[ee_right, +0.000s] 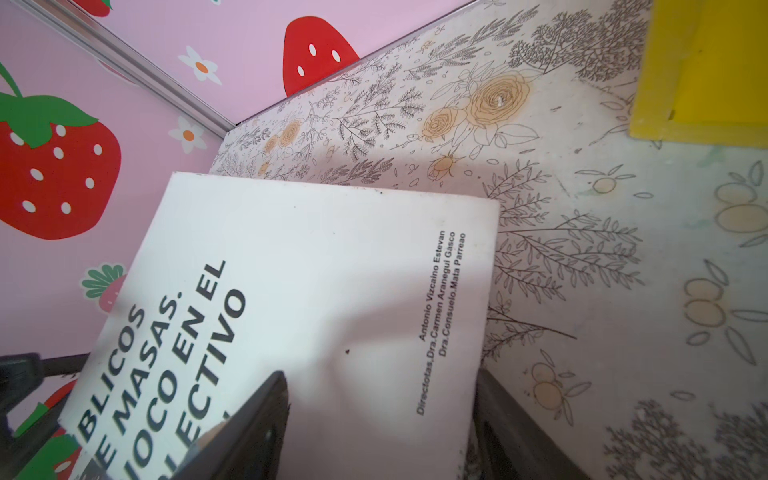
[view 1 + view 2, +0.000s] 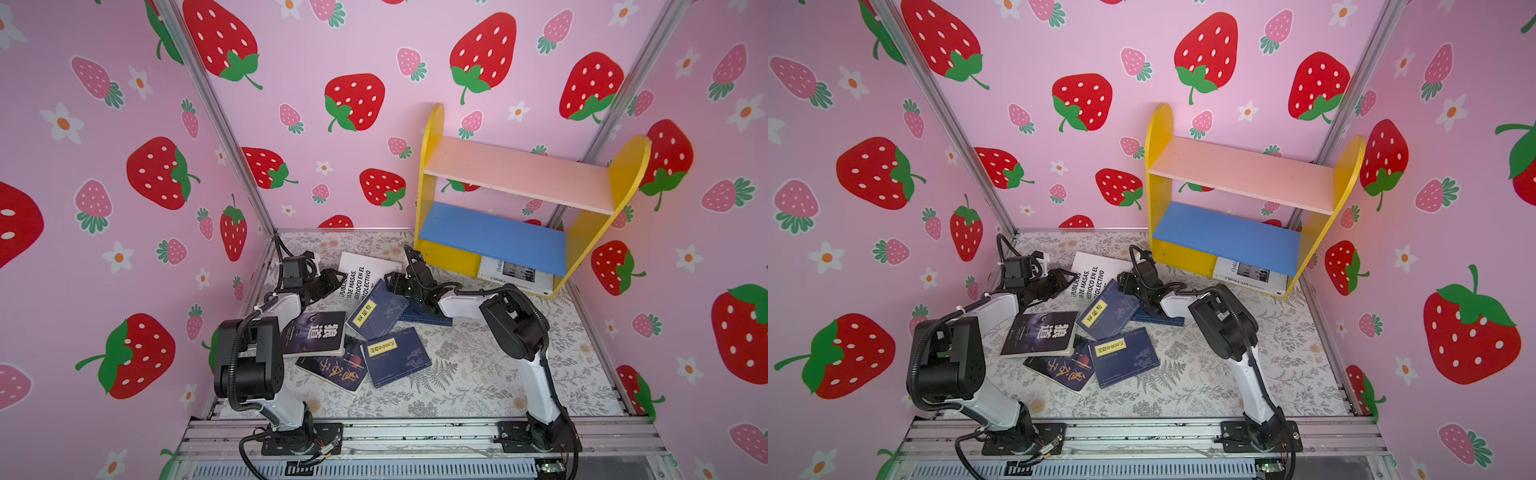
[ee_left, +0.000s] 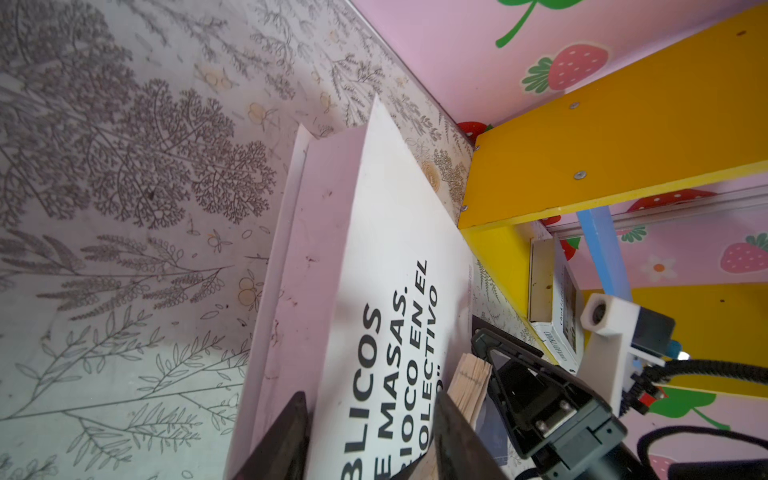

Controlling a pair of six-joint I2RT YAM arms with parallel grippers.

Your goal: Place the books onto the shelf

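A white book (image 2: 361, 270) with black lettering lies tilted near the back of the table, between both grippers. My left gripper (image 3: 370, 440) is closing around its edge, one finger on the cover side and one on the page block side. My right gripper (image 1: 382, 419) is open and straddles the opposite edge of the white book (image 1: 311, 270). The shelf (image 2: 519, 174) stands at the back right; another white book (image 2: 515, 274) lies under its blue board. Three navy books (image 2: 397, 357) and two dark books (image 2: 318, 332) lie scattered mid-table.
One navy book (image 2: 376, 309) leans by the right gripper (image 2: 395, 279), another (image 2: 428, 319) lies under that arm. Strawberry-patterned walls close in the back and both sides. The shelf's yellow side panel (image 3: 623, 137) is close beyond the white book.
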